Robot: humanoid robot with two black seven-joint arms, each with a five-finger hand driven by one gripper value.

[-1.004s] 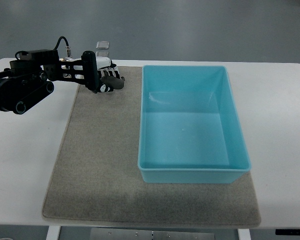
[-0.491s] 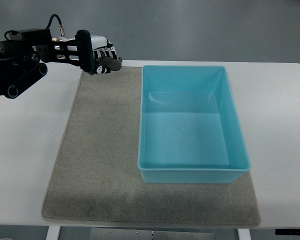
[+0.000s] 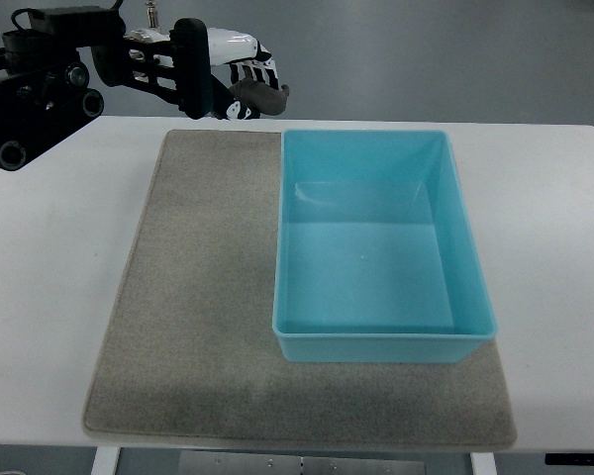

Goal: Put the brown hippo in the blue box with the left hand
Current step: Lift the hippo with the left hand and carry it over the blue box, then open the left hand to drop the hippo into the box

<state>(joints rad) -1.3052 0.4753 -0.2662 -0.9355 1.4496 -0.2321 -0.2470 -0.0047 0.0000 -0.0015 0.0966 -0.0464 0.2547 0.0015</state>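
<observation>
— Where is the arm?

— It enters from the top-left corner, black and jointed, reaching rightward. The left hand (image 3: 228, 79) hangs above the table's (image 3: 59, 297) far edge, just left of the blue box's (image 3: 376, 336) far-left corner, white back up.

— Holding anything?

— Its fingers are curled around a brownish lump, the brown hippo (image 3: 262, 96), only partly visible at the hand's right side. The hippo is lifted, not in the box.

— What changed?

— Half a second ago the hand was lower and further left, over the far-left corner of the grey mat (image 3: 198, 327). It has risen and moved right toward the box, which is empty as before.
</observation>
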